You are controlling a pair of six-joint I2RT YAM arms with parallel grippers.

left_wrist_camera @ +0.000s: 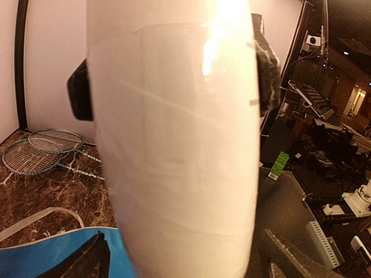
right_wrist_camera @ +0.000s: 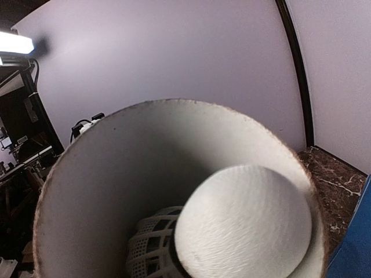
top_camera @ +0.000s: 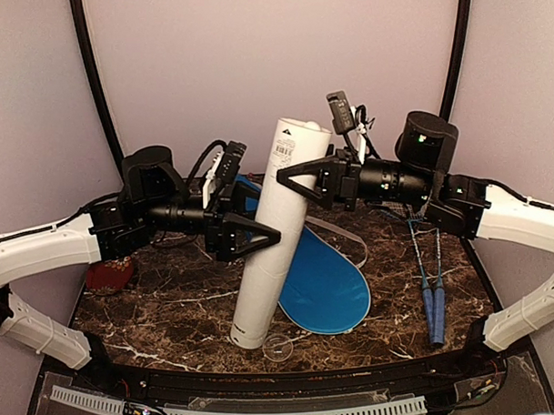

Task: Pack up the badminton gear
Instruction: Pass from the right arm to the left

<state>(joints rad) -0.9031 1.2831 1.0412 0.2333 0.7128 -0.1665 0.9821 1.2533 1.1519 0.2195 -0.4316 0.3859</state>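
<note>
The long white tube (top_camera: 273, 235) is held tilted above the marble table, its foot near the front edge. My right gripper (top_camera: 296, 177) is shut on its upper part; its black fingers (left_wrist_camera: 78, 92) press both sides of the tube (left_wrist_camera: 179, 145). My left gripper (top_camera: 260, 237) is open around the middle, with a small gap on each side. A white shuttlecock (right_wrist_camera: 243, 226) sits in the tube's open mouth (right_wrist_camera: 116, 174), cork end up. Two rackets with blue handles (top_camera: 432, 284) lie at the right. The blue cover (top_camera: 330, 283) lies behind the tube.
A small clear cap (top_camera: 277, 347) lies by the tube's foot near the front edge. A red oval object (top_camera: 109, 274) sits at the far left under my left arm. The cover's white strap (top_camera: 346, 237) loops toward the rackets.
</note>
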